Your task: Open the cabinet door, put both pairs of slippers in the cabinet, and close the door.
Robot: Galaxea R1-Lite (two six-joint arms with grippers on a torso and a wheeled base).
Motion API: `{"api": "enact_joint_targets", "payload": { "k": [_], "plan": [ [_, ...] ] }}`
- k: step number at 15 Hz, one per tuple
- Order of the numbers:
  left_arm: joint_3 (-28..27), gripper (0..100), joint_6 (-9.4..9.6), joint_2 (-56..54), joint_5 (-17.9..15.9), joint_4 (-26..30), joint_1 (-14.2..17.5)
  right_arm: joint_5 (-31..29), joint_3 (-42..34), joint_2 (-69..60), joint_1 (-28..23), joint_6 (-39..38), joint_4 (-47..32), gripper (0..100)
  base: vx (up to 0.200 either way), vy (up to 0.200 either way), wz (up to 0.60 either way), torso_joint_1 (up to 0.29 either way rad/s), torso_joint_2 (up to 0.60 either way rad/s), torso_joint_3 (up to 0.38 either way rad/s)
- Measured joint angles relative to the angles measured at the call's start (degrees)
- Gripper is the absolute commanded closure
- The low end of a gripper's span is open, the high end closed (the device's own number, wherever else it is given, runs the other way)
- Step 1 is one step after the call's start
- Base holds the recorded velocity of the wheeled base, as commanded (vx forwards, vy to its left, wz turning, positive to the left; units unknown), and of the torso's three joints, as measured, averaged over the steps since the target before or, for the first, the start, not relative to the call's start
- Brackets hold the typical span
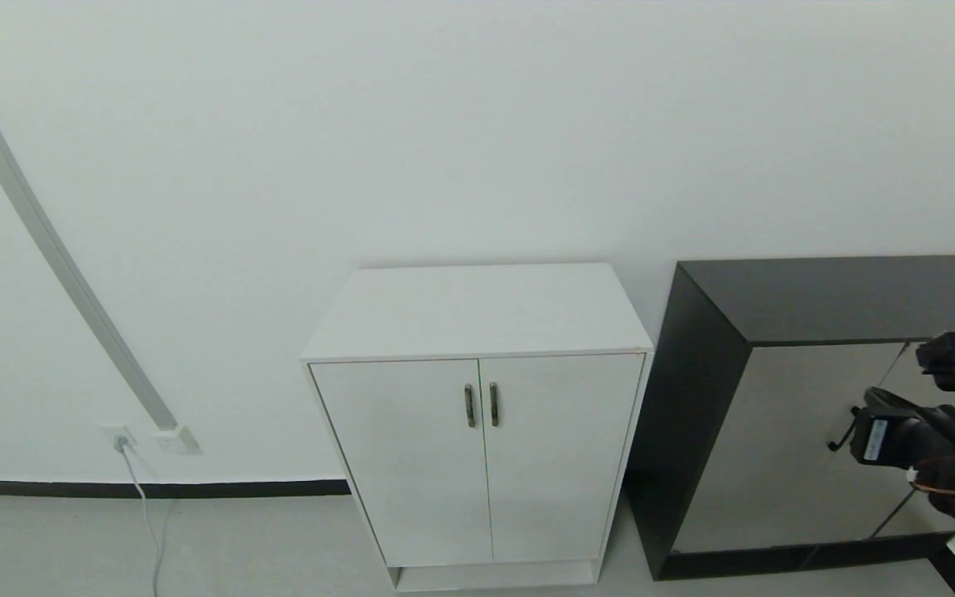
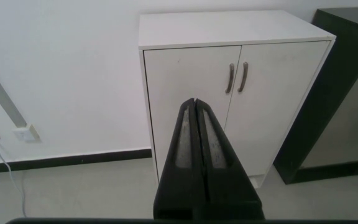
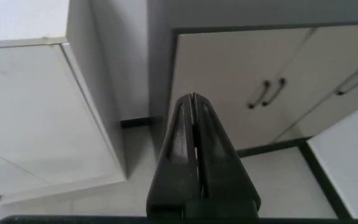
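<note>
A black cabinet (image 1: 850, 300) stands just beside the closed white cabinet (image 1: 411, 452)

white cabinet (image 1: 519, 456) shut, beside black cabinet (image 1: 776, 431).

Left tool (image 2: 195, 101), right tool (image 3: 193, 96), both closed.

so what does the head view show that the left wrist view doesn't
Head view adds the right arm in front of the black cabinet. Left wrist view adds the left gripper, shut, pointing toward the white cabinet. Both share the white cabinet with doors closed, the black cabinet beside it, and the wall socket.
</note>
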State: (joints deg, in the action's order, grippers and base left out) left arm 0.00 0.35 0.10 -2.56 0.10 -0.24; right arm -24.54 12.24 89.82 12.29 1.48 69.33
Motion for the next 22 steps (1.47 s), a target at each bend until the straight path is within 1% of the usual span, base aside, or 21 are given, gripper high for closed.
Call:
{"api": "enact_joint_targets", "payload": {
  "k": [3,7,10,13,14,15,16,22],
  "plan": [
    [0.00,100,0.00,0.00,0.00,0.00,-0.05,0.51,-5.22,-10.87,-0.69,1.76,-3.97,100,0.000,0.000,0.00,0.000,0.00,0.000],
    [0.00,100,0.00,0.00,0.00,-0.02,-0.05,4.27,-9.98,-26.30,-0.83,2.13,-17.08,100,0.000,0.000,0.00,0.000,0.00,0.000],
    [0.00,100,0.00,0.00,0.00,0.00,-0.05,12.42,-10.92,-39.57,-0.77,2.22,-34.11,100,0.000,0.000,0.00,0.000,0.00,0.000],
    [0.00,100,-0.02,0.00,0.00,0.00,0.00,26.31,-9.74,-52.18,-0.55,2.27,-56.64,100,0.000,0.000,0.00,0.000,0.00,0.000],
    [0.00,100,-0.02,0.00,0.00,0.00,0.00,29.51,-9.11,-55.52,-0.59,2.33,-62.18,100,0.000,0.000,0.00,0.000,0.00,0.000],
    [0.00,100,-0.02,0.00,0.02,0.00,0.00,30.59,-8.91,-57.97,-0.55,2.54,-64.88,100,0.000,0.000,0.00,0.000,0.00,0.000],
    [0.00,100,-0.02,0.00,-0.01,0.00,-0.05,30.83,-9.11,-59.78,-0.55,2.62,-65.59,100,0.000,0.000,0.00,0.000,0.00,0.000],
    [0.00,100,-0.02,0.00,0.00,0.00,-0.02,30.83,-11.73,-63.56,-0.48,3.06,-66.00,100,0.000,0.000,0.00,0.000,0.00,0.000]
  ]
}}
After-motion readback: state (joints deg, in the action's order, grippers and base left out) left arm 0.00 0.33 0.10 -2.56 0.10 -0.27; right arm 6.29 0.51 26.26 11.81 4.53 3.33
